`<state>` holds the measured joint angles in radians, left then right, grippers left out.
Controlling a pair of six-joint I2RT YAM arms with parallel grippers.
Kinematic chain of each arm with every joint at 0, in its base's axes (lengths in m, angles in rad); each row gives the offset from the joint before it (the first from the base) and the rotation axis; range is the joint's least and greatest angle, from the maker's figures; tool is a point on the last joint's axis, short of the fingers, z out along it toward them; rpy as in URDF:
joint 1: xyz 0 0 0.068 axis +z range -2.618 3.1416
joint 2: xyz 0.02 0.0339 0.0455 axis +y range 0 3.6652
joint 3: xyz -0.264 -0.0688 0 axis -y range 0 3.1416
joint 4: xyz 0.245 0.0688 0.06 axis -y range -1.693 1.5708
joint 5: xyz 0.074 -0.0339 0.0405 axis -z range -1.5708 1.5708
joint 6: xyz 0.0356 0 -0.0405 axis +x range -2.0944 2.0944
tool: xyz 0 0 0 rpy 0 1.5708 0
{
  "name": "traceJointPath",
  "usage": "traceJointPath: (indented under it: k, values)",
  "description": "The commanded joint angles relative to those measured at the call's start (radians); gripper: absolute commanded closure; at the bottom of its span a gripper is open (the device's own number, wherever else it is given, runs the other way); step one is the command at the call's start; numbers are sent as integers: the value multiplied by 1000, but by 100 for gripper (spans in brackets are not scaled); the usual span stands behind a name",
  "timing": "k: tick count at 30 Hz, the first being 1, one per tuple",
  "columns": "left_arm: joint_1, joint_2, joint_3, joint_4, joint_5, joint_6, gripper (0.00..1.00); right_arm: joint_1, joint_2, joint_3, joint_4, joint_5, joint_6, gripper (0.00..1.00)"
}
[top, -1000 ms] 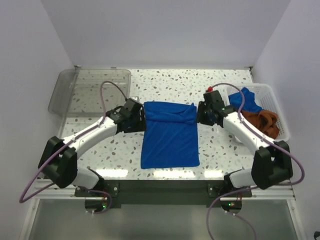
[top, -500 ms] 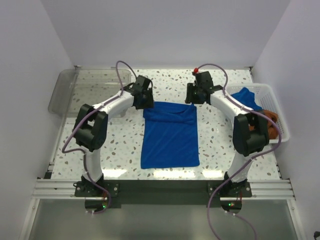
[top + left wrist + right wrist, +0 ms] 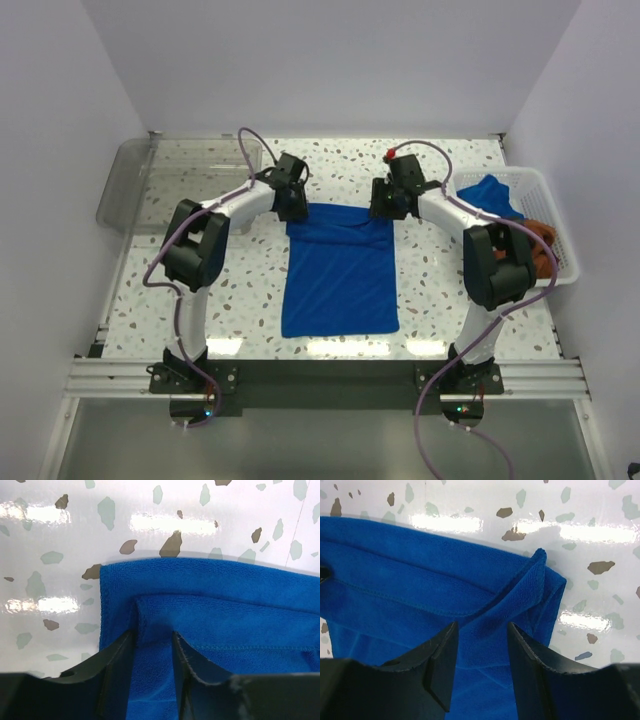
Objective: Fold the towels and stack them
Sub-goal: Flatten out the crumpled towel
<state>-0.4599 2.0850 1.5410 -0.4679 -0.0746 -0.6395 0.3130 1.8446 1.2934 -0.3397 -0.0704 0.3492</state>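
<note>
A blue towel (image 3: 338, 280) lies flat in the middle of the table, with a short flap folded over along its far edge. My left gripper (image 3: 292, 203) is at the far left corner. In the left wrist view (image 3: 152, 635) its jaws stand narrow, with a ridge of the towel (image 3: 210, 610) between them. My right gripper (image 3: 382, 205) is at the far right corner. In the right wrist view (image 3: 482, 627) its jaws are open over a creased fold of the towel (image 3: 420, 580).
A white basket (image 3: 556, 205) at the right holds another blue towel (image 3: 492, 195) and an orange-brown towel (image 3: 532, 242). A clear plastic bin (image 3: 170, 185) stands at the far left. Both arms reach far out over the speckled table.
Both arms have stretched out from beside the towel to its far corners. The towel itself has stayed where it was.
</note>
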Motion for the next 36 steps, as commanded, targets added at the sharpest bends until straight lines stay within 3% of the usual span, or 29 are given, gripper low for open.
traceJointPath:
  k: [1, 3, 12, 23, 36]
  values:
    - [7, 3, 14, 54, 16, -20, 62, -2, -42, -16, 56, -14, 14, 52]
    - [7, -2, 16, 58, 12, -20, 64, -2, -45, -14, 54, -16, 14, 52]
    - [7, -6, 16, 51, 21, -11, 100, -2, -48, -16, 56, 10, 27, 52]
    - [7, -212, -13, -23, 47, 23, 100, -2, -36, 81, -5, 58, 8, 52]
    - [9, -523, -379, 6, 167, 9, 100, 3, -156, -109, 91, -43, 168, 53]
